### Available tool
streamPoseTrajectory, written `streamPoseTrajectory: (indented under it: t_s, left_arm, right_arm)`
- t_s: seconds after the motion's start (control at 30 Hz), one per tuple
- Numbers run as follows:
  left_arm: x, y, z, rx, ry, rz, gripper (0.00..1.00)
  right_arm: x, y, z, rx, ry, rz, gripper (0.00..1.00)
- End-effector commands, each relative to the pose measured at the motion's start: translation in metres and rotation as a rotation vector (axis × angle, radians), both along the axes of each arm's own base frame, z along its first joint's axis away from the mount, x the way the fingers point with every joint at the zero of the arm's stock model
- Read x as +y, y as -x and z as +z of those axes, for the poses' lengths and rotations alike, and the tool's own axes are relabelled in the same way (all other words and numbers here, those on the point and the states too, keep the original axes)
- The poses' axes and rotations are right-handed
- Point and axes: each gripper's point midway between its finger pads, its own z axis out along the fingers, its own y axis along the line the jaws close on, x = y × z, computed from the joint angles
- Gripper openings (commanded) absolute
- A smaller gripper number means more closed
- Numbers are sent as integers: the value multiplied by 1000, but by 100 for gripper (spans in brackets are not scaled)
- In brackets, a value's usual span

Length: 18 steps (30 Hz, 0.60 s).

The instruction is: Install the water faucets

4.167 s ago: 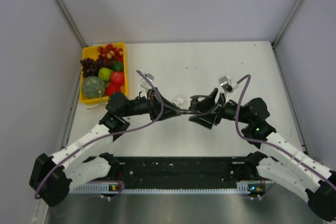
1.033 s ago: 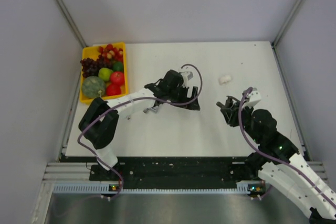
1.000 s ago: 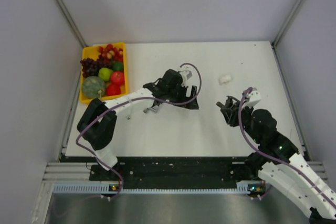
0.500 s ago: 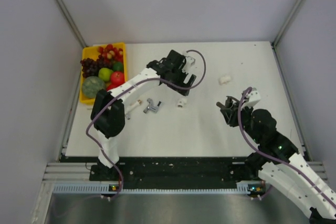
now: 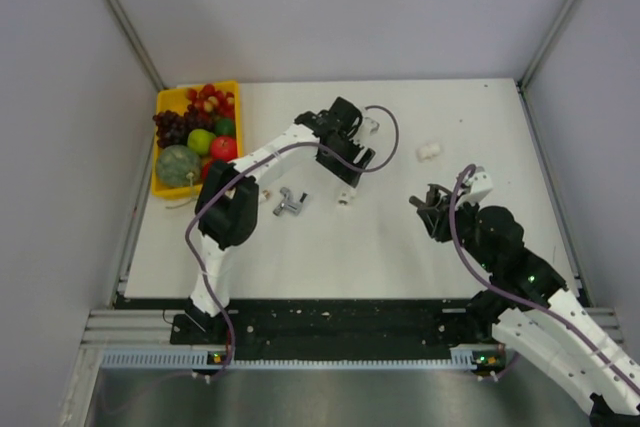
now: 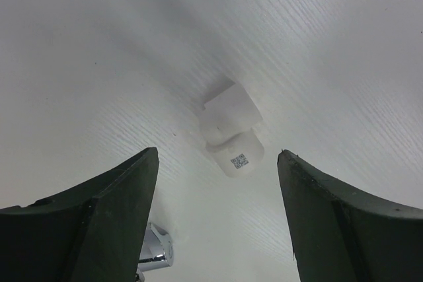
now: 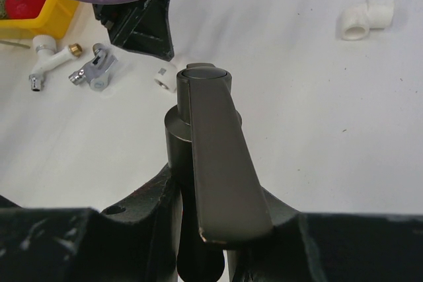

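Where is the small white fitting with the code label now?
In the top view the white fitting lies near the middle, right of the silvery faucet and close by the left gripper.

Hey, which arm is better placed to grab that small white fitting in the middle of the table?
Left. Its tool is open with the small white fitting framed between its fingers. The right tool is shut on the dark grey faucet and sits farther away.

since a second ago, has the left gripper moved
Yes. The left gripper went toward the table's far edge: it was level with the yellow tray's near end, now closer to its middle.
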Motion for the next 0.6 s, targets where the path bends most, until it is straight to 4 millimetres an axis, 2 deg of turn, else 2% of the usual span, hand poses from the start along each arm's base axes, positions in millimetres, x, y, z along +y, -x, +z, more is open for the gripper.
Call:
streamPoseTrajectory:
  t_s: [0.0,0.2,0.33,0.57]
  left_arm:
    - [1,-13,-6,-3,-44,-16,78]
    - [-7,-8,-19,56,-10,17,74]
    - [-8,-6,-30,75,-9,26,63]
    - [-6,21,-40,169,32,48,58]
  right_arm:
    - [4,-5,35,-81,-67,4,0]
    - [5,-4,32,-76,-69,6,0]
    - [6,-5,31,-72,-70,8,0]
    - [6,-5,28,-70,-68,7,0]
